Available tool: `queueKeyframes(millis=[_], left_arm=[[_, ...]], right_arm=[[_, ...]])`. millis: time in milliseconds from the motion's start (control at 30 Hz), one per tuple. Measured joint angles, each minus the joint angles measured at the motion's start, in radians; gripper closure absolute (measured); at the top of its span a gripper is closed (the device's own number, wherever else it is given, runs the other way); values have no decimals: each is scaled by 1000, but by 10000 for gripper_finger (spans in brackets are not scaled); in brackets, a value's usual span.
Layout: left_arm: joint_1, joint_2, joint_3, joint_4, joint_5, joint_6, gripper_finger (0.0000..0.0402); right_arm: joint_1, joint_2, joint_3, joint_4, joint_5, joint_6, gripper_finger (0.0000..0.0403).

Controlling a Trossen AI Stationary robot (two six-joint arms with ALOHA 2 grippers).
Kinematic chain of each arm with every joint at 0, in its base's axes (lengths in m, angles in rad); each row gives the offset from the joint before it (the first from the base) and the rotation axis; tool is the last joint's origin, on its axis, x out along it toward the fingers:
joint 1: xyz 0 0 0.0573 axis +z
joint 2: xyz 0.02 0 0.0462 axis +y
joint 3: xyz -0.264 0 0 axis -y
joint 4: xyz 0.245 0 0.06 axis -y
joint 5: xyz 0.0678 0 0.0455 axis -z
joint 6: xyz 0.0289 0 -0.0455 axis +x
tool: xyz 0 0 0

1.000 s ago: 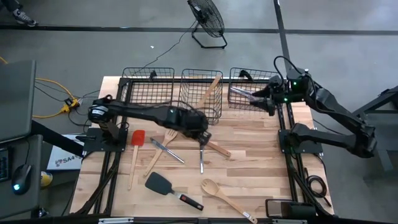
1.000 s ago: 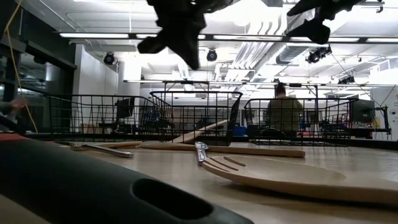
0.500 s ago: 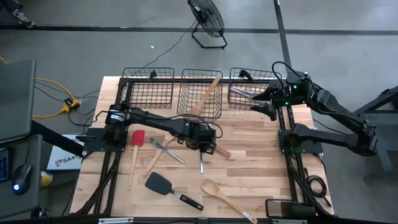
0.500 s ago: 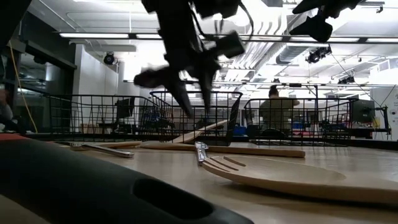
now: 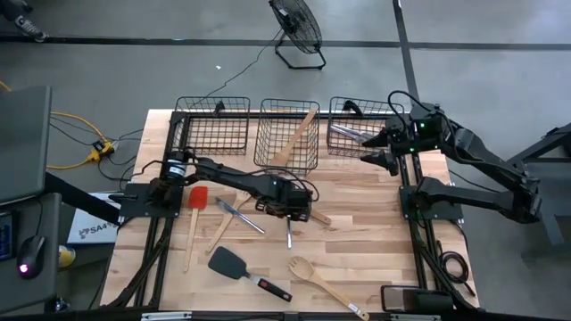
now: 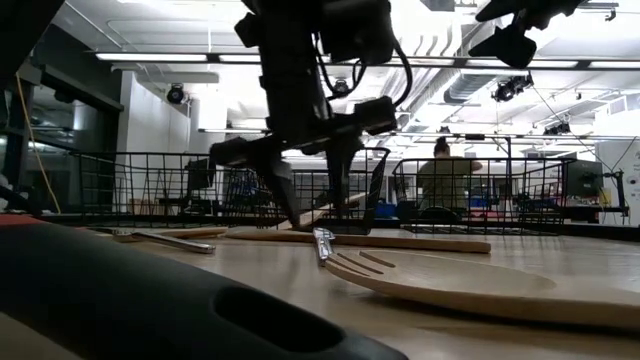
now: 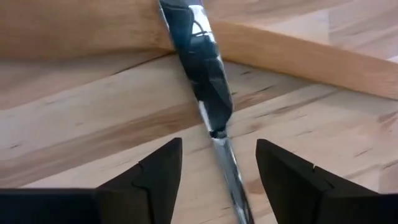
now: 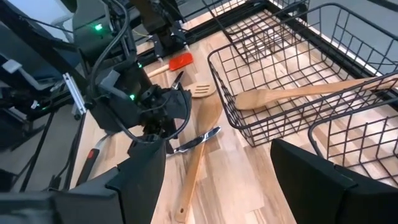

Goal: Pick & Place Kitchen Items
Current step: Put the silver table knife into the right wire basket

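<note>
A silver metal utensil (image 5: 288,234) lies mid-table, its far part crossing over a pale wooden utensil's handle (image 7: 298,59). My left gripper (image 5: 291,210) is open and low over it, pointing steeply down. Its two fingers stand on either side of the silver utensil (image 7: 207,87) without touching it, as the low view also shows around my left gripper (image 6: 313,220). My right gripper (image 5: 373,148) hangs open in the air by the right basket (image 5: 357,125), with nothing between its fingers in its wrist view (image 8: 217,186).
Three black wire baskets line the far edge; the middle basket (image 5: 288,134) holds a wooden spoon and the right one silver cutlery. On the table lie a red spatula (image 5: 196,201), a wooden fork (image 5: 234,209), more silver cutlery (image 5: 239,217), a black turner (image 5: 234,263) and a wooden spoon (image 5: 321,281).
My left gripper has come down from well above the table to just over the silver utensil, rolling about its own axis as it sank. Its fingers, together a second ago, have opened partway. The utensils have stayed where they were.
</note>
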Motion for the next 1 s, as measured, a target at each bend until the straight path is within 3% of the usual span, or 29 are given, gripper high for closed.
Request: queueKeyframes(millis=[1000], left_arm=[[-1,67,4,-4,-21,-29,200]], right_arm=[[0,0,0,-8,-7,-48,122]])
